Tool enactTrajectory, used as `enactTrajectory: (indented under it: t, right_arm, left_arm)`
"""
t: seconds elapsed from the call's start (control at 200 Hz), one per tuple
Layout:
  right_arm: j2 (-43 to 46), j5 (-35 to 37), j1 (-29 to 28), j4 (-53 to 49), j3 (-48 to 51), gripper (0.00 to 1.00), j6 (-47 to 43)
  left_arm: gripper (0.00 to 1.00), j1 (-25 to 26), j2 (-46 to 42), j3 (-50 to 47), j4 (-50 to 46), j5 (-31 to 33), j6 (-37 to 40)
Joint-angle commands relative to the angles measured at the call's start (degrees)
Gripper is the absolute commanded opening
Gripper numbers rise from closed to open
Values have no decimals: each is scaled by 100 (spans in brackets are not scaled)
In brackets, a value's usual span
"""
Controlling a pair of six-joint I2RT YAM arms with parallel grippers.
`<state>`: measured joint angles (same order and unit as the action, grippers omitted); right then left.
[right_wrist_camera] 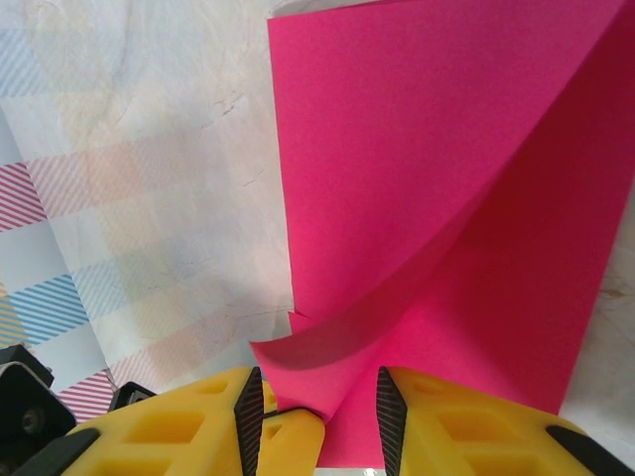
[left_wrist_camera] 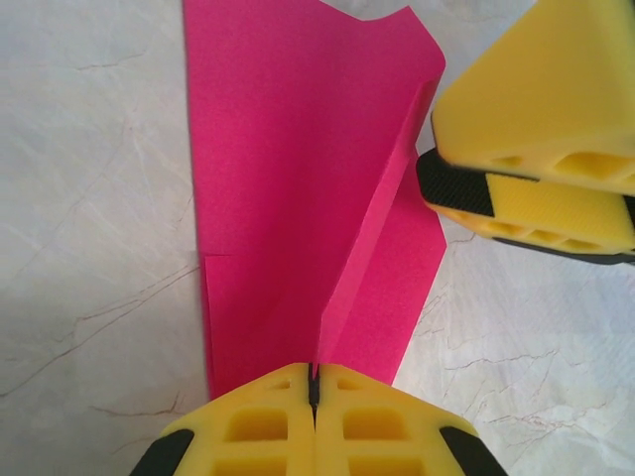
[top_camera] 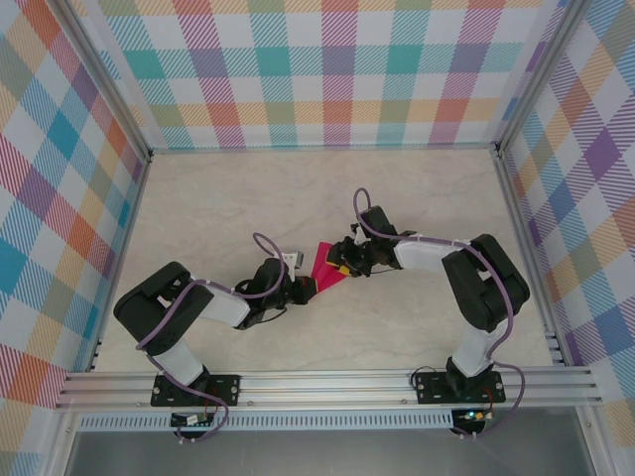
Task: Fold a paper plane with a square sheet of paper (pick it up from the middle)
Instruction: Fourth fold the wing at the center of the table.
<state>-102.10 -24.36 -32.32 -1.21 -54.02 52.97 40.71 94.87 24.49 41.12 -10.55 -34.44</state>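
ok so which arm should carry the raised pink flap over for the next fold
Right, probably. The right gripper has its jaws apart around the raised flap of the paper, while the left gripper is shut on the paper's edge, anchoring it.

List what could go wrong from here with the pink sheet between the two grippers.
1. The left gripper is shut on the square sheet of paper at its raised crease; a pull from the other side might tear it or skew the crease.
2. The right gripper has its jaws apart around a curled flap; closing there could press a crooked crease, or the flap may slip out.
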Motion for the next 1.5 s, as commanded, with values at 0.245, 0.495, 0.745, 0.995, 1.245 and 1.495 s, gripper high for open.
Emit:
enactTrajectory:
  t: [0.245,0.495,0.745,0.995,1.245,1.495]
  right_arm:
    - [-375,-191,-29,166,-34,37,-172]
    - [-613,-193,-30,36,-205,37,-182]
    - [-740,-98,-29,-208,-310,41,-241]
    - [-804,149,-62,-647,-447,45,-367]
    - [-916,464,-108,-1100,-627,48,-396]
    - [-1012,573,-117,-1299,-723,49,-311]
  left_arm:
    - [3,-63,-162,-124,209,174,-395]
    - [9,-94,-236,-19,-114,57,-422]
    - [23,-242,-494,243,-695,-193,-375]
    - [25,-418,-274,570,-913,-507,-307]
    - [23,-485,-35,791,-1280,-446,-344]
    - [26,-502,271,952,-1230,-818,-358]
